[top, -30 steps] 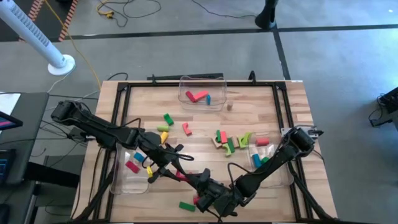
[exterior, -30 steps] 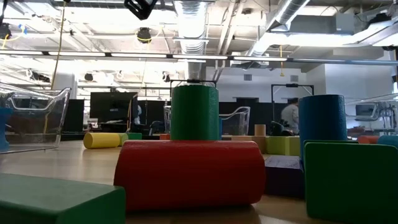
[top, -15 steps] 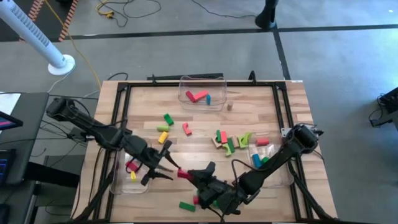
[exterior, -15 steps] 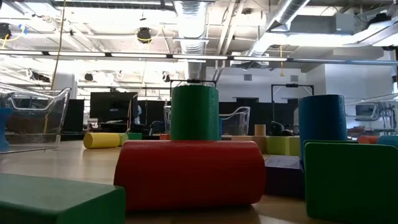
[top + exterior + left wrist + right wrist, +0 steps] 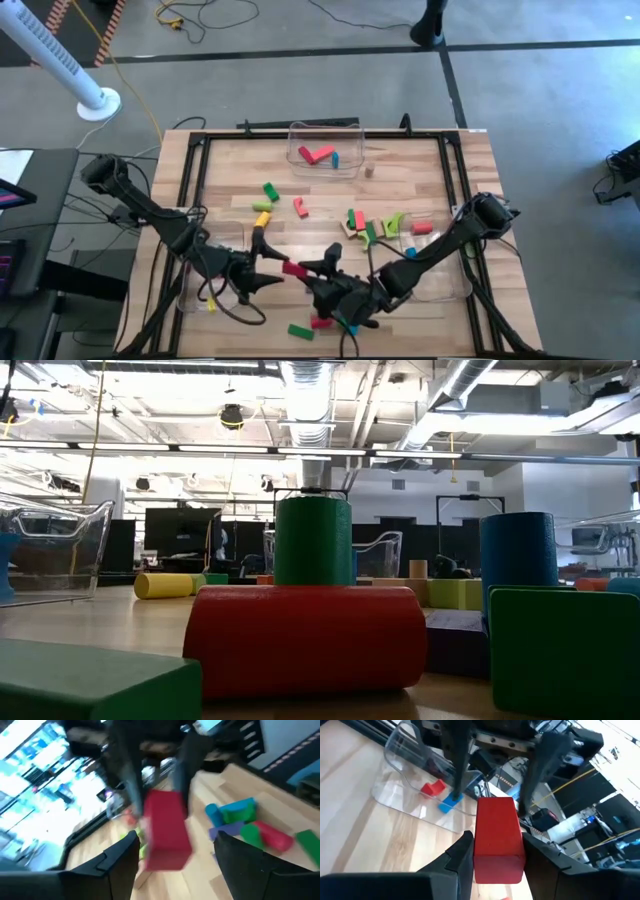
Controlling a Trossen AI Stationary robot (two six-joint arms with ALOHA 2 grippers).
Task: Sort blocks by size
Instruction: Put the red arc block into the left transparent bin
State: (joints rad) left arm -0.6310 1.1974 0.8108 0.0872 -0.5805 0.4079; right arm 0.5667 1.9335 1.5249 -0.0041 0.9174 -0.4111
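high view: left fingers (image 5: 262,268) now wider, off the red block (image 5: 294,269)

Both arms reach inward high over the front of the surface. The left hand (image 5: 268,268) is spread wide; the right hand (image 5: 312,272) faces it, fingers clamped.

Even overhead light fills the high view, with soft shadows beneath both arms. In the low view, ceiling lamps (image 5: 305,385) glare at 12 o'clock. The left wrist view is motion-blurred throughout, with window glare at 9 o'clock; the right wrist view is sharper.
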